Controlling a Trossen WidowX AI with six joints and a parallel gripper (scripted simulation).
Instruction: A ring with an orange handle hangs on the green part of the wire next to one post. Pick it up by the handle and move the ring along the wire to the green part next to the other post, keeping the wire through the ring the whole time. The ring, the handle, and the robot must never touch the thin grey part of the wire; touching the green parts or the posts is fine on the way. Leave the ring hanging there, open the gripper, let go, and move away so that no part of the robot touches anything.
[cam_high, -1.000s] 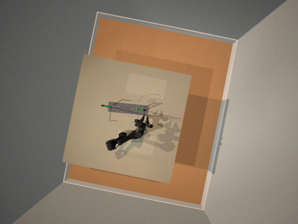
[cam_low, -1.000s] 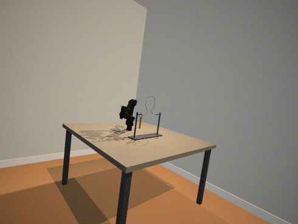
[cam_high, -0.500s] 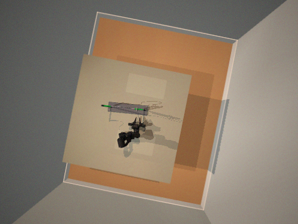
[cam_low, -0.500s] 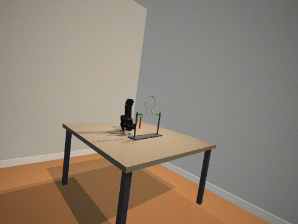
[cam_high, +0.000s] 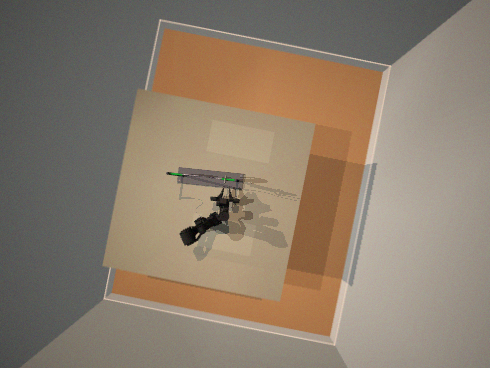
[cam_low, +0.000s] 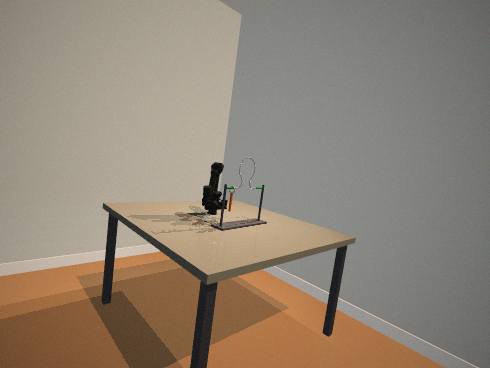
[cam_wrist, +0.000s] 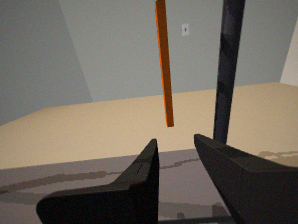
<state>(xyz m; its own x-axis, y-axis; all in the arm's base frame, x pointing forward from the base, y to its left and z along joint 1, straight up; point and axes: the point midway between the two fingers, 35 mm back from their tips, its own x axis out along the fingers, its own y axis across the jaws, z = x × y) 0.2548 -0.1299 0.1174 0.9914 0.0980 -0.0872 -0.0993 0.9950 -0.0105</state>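
The orange handle (cam_low: 230, 202) (cam_wrist: 164, 65) hangs nearly straight down from the ring (cam_low: 231, 190) on the green part near one post (cam_low: 223, 207) (cam_wrist: 229, 60). The thin grey wire (cam_low: 255, 169) rises in a loop toward the other green part (cam_low: 259, 188) (cam_high: 175, 174) at the other post (cam_low: 261, 205). My gripper (cam_high: 229, 190) (cam_wrist: 175, 141) is partly open, with nothing between its fingers. It is low in front of the wire stand. In the wrist view the handle's lower end is just above and beyond the fingertips. The post is beyond the right finger.
The dark base (cam_high: 205, 184) (cam_low: 245, 223) of the stand lies on the table (cam_high: 165, 125) (cam_low: 285, 245). In the wrist view the base spans the lower part, below and beyond the fingers. Shadows of the arm and wire fall on the table.
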